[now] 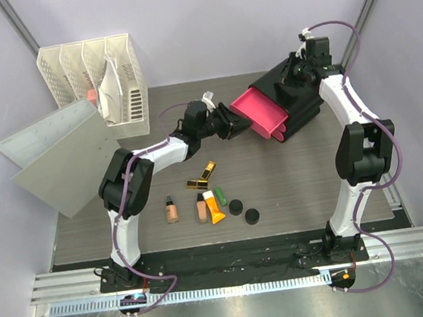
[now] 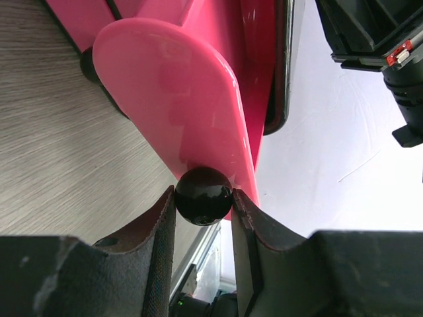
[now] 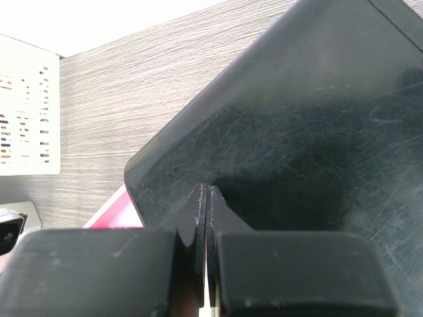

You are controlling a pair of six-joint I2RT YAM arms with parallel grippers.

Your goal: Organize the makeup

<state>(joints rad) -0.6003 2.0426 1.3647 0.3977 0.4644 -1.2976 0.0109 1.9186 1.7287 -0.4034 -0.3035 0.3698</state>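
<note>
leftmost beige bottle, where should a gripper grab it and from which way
Grip the bottle across its beige body, coming straight down. It lies flat, dark cap at its far end, with bare table on both long sides, so fingers should fit on either side.

Nothing legible is showing anywhere. A small red tag (image 2: 398, 53) on the black machine housing (image 2: 370, 26), at two o'clock in the left wrist view, is carrying white marks too tiny to read.
</note>
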